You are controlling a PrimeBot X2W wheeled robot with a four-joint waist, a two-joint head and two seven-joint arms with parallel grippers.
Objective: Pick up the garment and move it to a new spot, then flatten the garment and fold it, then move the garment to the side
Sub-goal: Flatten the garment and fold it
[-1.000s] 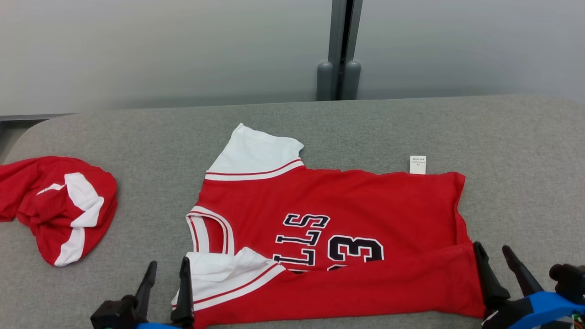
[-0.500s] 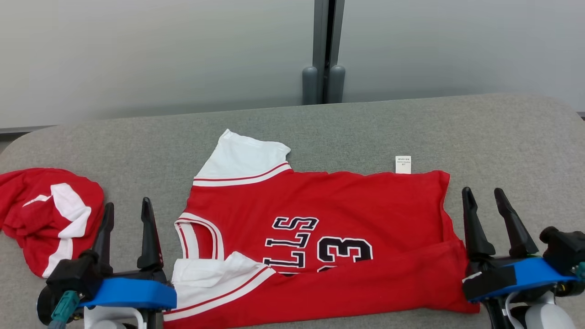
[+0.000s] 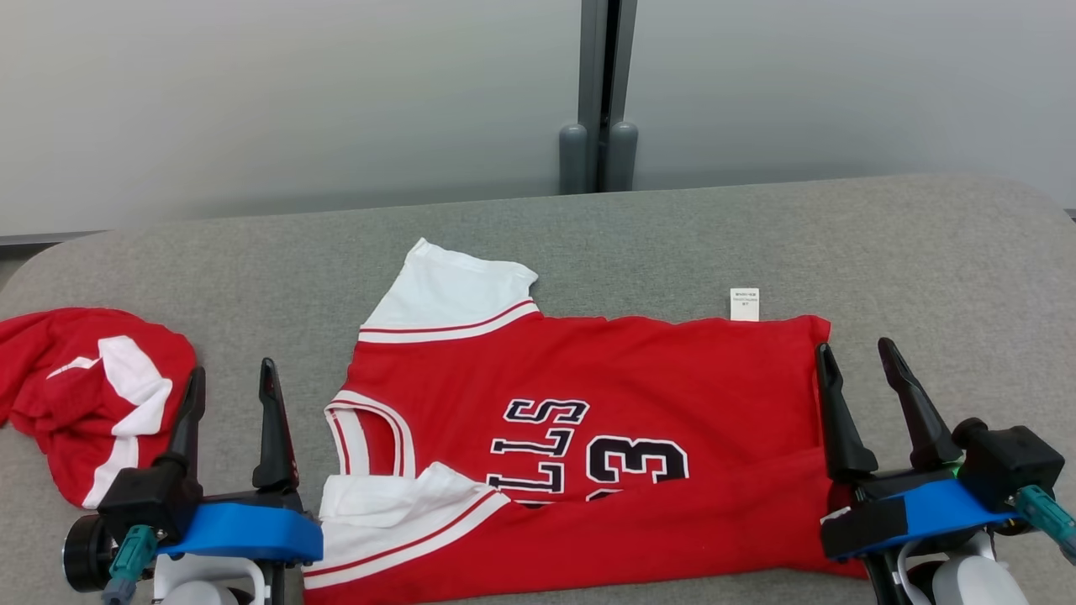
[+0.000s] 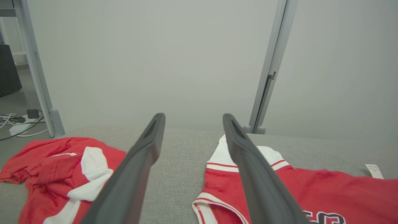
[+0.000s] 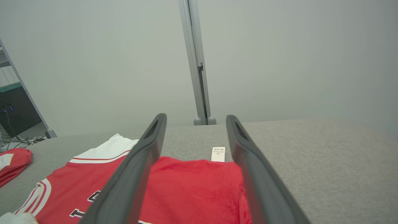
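The garment [image 3: 588,370] is a red jersey with white sleeves and dark lettering. It lies on the grey table [image 3: 925,252], neck to the left, hem to the right, with its near edge folded over. My left gripper [image 3: 233,370] stands open just left of the collar, holding nothing. Between the left wrist view's fingers [image 4: 193,115] is bare table, with the garment [image 4: 326,193] to their right. My right gripper [image 3: 853,346] is open at the hem's right edge. In the right wrist view the garment [image 5: 192,180] lies below its spread fingers [image 5: 196,116].
A second red and white garment [image 3: 92,395] lies crumpled at the table's left end, close to my left gripper, and shows in the left wrist view [image 4: 62,168]. A grey wall with an upright post [image 3: 598,126] stands behind the table. Bare table lies beyond and right of the jersey.
Both grippers have come up and forward from the near edge to stand beside the garment. The right one has since drifted left to the hem. The head view has shifted a little.
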